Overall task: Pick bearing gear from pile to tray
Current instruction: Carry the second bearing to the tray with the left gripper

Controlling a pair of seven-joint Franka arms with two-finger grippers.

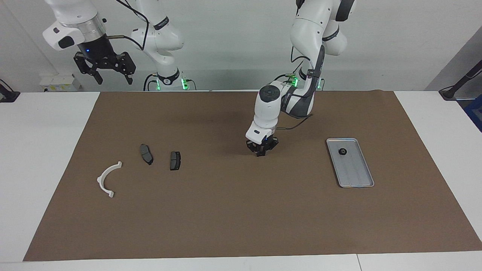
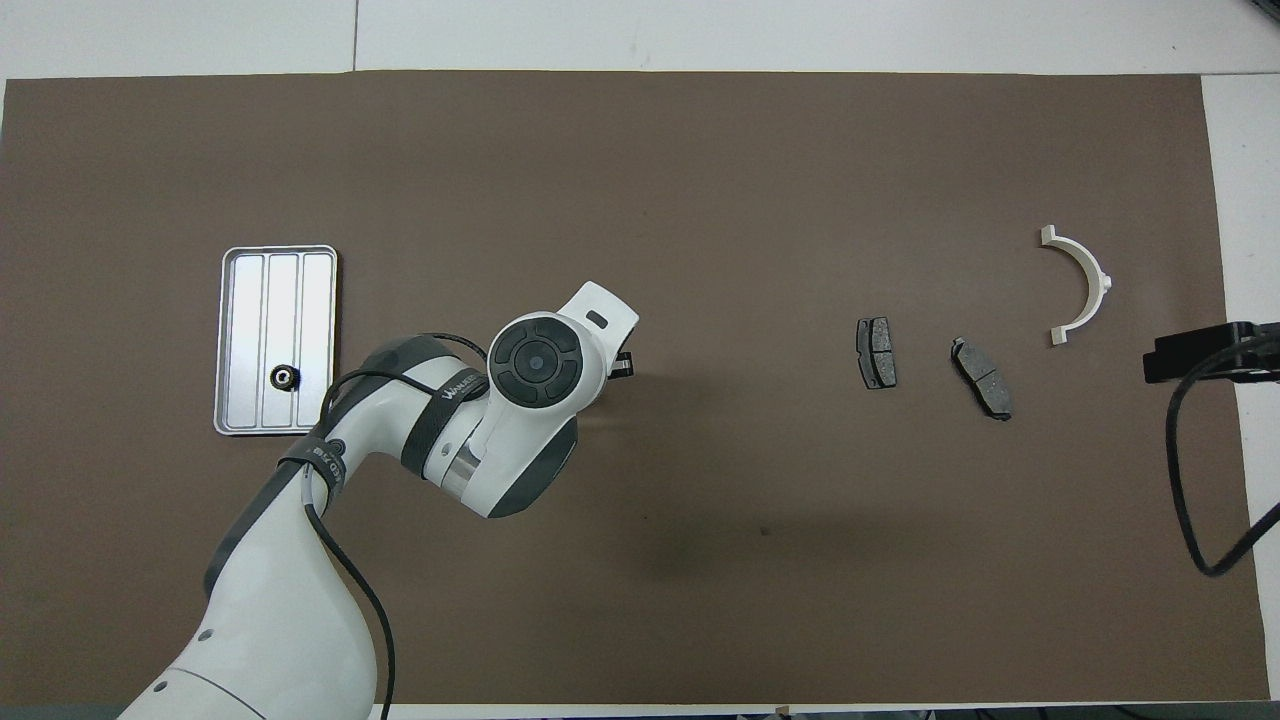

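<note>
Brown mat (image 1: 241, 210): left hand (image 1: 261, 152) down, perhaps gripping.

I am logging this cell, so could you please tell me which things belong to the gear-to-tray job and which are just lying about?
Job:
- tray, beside the left arm
- small black round gear in the tray
- left gripper, low over the brown mat

Lying about:
- two brake pads
- white plastic arc
- right gripper, waiting raised

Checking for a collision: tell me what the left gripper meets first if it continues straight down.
Probably the bare brown mat: the left gripper points down just above it, with no part visible beneath.
</note>
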